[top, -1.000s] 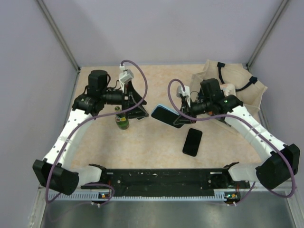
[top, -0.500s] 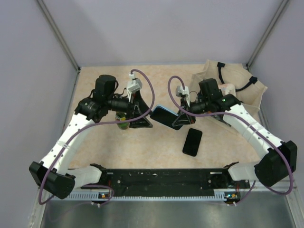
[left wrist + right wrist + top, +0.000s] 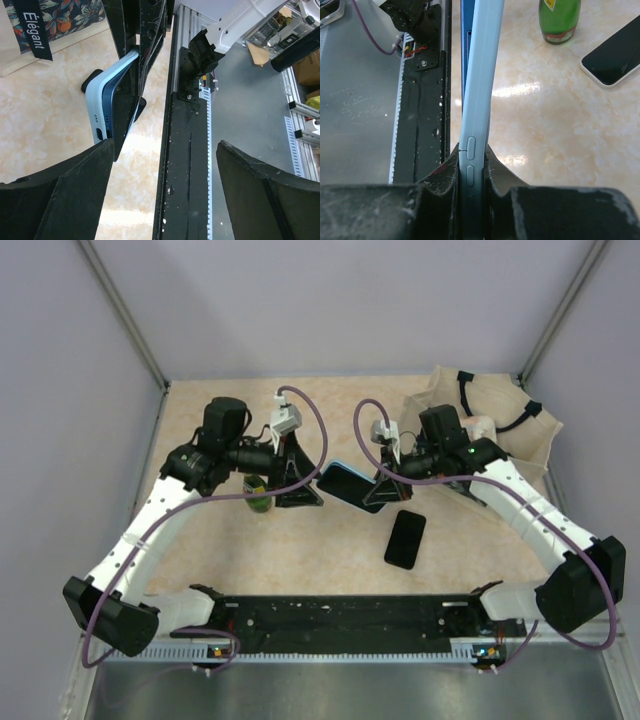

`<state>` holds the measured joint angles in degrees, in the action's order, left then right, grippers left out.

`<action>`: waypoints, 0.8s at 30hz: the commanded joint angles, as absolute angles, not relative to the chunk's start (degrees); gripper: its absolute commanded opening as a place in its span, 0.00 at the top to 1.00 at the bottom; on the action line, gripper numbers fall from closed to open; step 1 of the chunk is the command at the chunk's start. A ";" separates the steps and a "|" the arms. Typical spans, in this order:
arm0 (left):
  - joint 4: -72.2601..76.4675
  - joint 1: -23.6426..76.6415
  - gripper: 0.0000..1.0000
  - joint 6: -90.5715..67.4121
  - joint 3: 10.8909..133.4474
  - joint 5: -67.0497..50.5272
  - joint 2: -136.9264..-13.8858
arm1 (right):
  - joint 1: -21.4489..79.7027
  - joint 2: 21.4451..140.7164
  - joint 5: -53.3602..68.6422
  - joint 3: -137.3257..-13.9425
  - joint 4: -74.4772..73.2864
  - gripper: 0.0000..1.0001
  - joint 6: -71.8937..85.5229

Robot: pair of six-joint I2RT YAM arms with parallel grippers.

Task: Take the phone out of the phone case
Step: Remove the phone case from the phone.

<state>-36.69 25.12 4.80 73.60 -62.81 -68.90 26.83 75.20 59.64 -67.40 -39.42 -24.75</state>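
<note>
Phone case: light-blue phone case [image 3: 100,100], held off the table [image 3: 300,550] between the two arms, near the middle of the top view; it tilts, one end higher than the other
Phone: dark-blue phone [image 3: 120,107] sits inside the case; its edge shows along the case's open face in the left wrist view
Right gripper: right gripper [image 3: 472,155] pinches the case by its two faces; fingers [image 3: 440,175] are pressed tight on either side of the edge that carries the side buttons
Left gripper: left gripper [image 3: 165,145] faces the free end of the case; its fingers [image 3: 65,195] are spread wide and hold nothing; one fingertip lies right at the case's lower corner, though contact cannot be told
Second phone: black-screened second phone [image 3: 405,538] lies flat on the table, just nearer the arm bases than the held case, and apart from it
Green bottle: green bottle [image 3: 259,498] stands upright on the table, close under the left arm's wrist
Cloth bag: pale cloth bag [image 3: 530,440] with dark straps lies at the far right corner, behind the right arm
</note>
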 commanded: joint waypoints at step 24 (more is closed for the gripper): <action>-30.68 31.64 0.13 6.77 71.98 -52.56 -73.38 | 26.46 73.74 69.52 -69.96 -34.89 1.00 -23.03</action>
